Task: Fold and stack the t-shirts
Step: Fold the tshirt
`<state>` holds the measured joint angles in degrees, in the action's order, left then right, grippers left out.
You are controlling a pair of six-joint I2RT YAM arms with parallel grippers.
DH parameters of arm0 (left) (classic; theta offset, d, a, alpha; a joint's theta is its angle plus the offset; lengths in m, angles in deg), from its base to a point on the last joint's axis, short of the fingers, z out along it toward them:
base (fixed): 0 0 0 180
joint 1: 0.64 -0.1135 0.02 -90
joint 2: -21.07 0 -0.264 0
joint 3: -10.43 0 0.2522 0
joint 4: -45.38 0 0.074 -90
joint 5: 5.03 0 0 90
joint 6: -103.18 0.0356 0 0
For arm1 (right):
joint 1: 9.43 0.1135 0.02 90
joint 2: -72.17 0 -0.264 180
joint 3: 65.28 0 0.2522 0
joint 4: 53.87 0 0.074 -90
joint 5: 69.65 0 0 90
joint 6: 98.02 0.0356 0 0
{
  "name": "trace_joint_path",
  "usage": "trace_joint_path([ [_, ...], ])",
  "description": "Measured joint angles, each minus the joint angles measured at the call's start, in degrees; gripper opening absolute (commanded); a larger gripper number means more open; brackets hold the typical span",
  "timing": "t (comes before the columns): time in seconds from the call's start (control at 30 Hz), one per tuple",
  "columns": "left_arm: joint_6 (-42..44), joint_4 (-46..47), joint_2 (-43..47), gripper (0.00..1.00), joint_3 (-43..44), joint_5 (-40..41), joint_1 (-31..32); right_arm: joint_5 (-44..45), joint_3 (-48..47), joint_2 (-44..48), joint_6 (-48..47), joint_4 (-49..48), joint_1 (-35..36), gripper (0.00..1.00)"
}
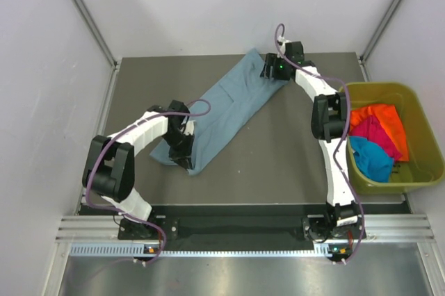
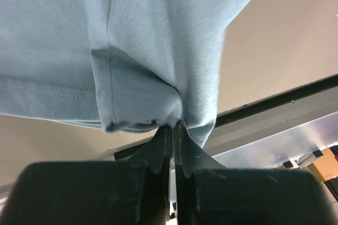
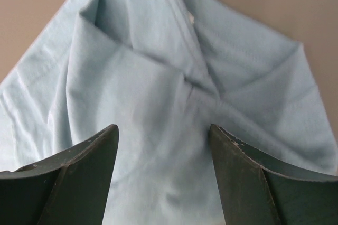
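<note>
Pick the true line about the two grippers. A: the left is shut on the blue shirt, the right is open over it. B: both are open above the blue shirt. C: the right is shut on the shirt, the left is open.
A: the left gripper pinches a fold of the blue shirt, while the right gripper is spread wide over it.

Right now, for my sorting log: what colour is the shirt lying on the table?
Muted grey-blue t-shirt, clearest from the top external view.

The right end effector (image 3: 162,130) holds its fingers (image 3: 79,172) spread over the grey-blue t-shirt (image 3: 142,77) (creased, folds converging between them).
</note>
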<state>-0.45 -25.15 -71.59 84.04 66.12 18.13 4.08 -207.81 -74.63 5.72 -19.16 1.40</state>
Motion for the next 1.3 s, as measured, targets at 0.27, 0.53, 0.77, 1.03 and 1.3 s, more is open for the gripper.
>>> trace_joint_path([
  [0.27, 0.0, 0.0, -0.1, 0.0, 2.3, -0.4, 0.0, -2.2, 13.4, 14.5, 3.3, 1.4, -2.8, 0.69],
  [0.53, 0.0, 0.0, -0.6, 0.0, 3.1, -1.3, 0.0, -4.2, 23.4, 23.6, 5.6, 0.5, -5.3, 0.67],
  [0.77, 0.0, 0.0, -0.3, 0.0, 2.8, -1.3, 0.0, -4.8, 25.4, 17.9, 6.5, 1.6, -5.2, 0.65],
  [1.03, 0.0, 0.1, 0.3, 0.0, 1.5, -1.3, 0.1, -4.8, 21.4, 12.4, 7.3, 1.0, -4.9, 0.53],
  [1.3, 0.4, 0.3, 0.2, 0.0, 1.9, -1.2, 4.1, -5.4, 14.5, 6.9, 7.6, 0.0, -4.7, 0.04],
])
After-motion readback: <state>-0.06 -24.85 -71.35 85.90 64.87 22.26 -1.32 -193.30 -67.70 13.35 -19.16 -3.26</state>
